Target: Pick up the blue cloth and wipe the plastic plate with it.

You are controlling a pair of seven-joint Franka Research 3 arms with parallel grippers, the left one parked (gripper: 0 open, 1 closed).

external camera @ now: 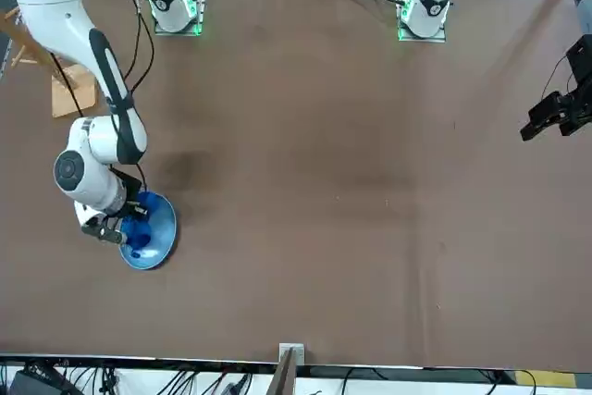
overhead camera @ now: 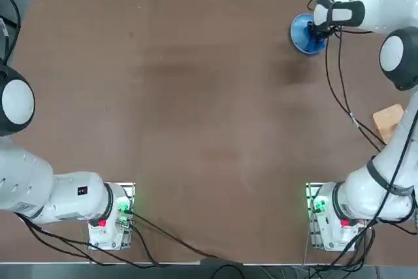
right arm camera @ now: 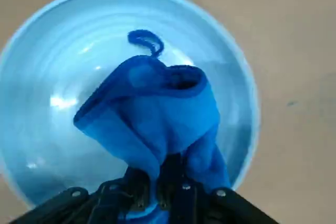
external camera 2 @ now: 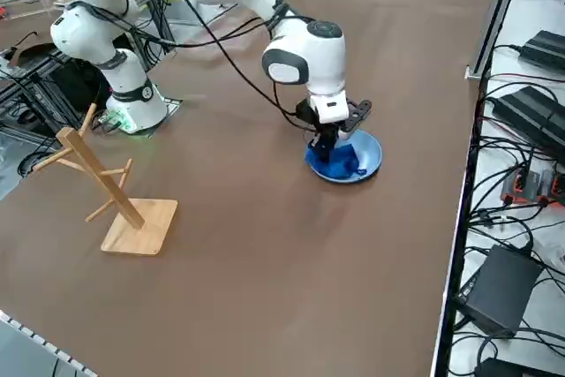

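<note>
One arm is working, at the table's far right corner. Its gripper (external camera 2: 327,149) points down, fingers clenched on the cloth (right arm camera: 157,119), which hangs bunched into the plate (right arm camera: 47,66). The plate sits flat on the table (overhead camera: 196,109). Nearer the arm's base stands a wooden rack (external camera 2: 115,192), well apart.

Looks like a robotics lab: two white robot arms (external camera 2: 300,50) bolted to a big brown tabletop (overhead camera: 196,115), black power bricks (external camera 2: 508,289) and tangled cables (external camera 2: 521,192) all over the floor alongside.
</note>
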